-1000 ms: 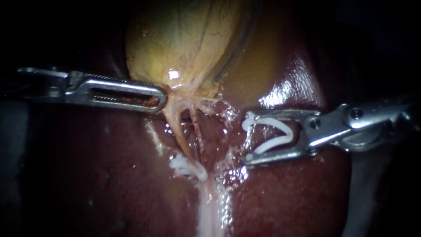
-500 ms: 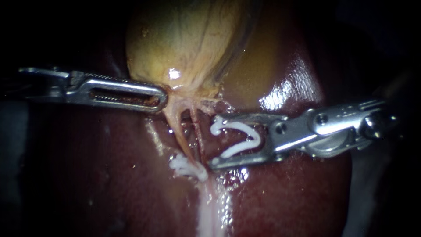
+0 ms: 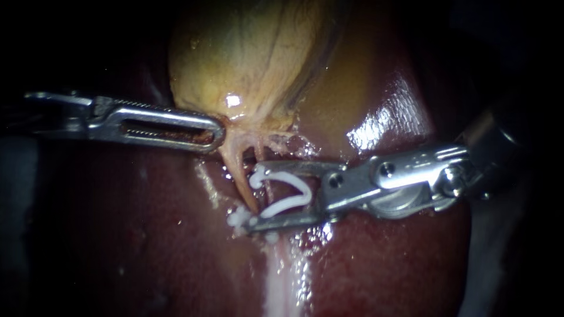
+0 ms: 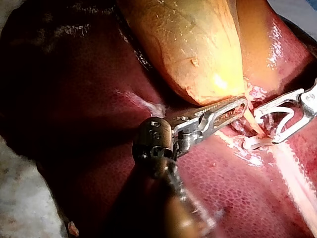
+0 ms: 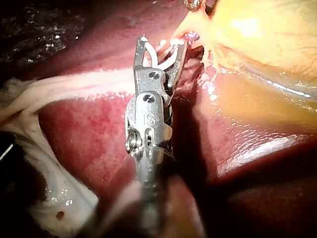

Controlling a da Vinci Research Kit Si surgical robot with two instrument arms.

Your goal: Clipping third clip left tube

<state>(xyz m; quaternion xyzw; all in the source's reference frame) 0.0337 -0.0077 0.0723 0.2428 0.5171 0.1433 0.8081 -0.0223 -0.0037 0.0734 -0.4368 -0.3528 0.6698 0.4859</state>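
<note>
- A glossy, yellow-tan gallbladder (image 3: 247, 53) is seen lying on the wet, dark red liver (image 3: 147, 235). From its lower edge two tubes run down: the pale, thicker left tube (image 3: 237, 170) and, just beside it, a thin reddish right tube (image 3: 259, 154).
- The left instrument (image 3: 217, 132), a slim metal shaft ending in a slotted pincer, appears clenched on the gallbladder at the edge where the tubes begin. The left tube looks stretched below it.
- The right instrument (image 3: 256, 198) is brought in across the liver. Its pincer is spread wide, yet an open white V-shaped plastic clip (image 3: 308, 194) is grasped between both halves, with its mouth turned toward the left tube.
- The tips of the clip are placed at the left tube, just above the small white seated clips (image 3: 237, 218) lower on the same tube. Whether the tube lies fully inside the mouth cannot be told.
- The right tube is crossed by the spread pincer, so it could be caught in the clip together with the left tube.
- If the clip is closed before its tips pass beyond the left tube, only part of the tube would be closed off, or the tube could be pierced.
- A closure made too low could foul the seated clips.
- A slip of the left instrument would slacken the tube and shift it out of the mouth.
</note>
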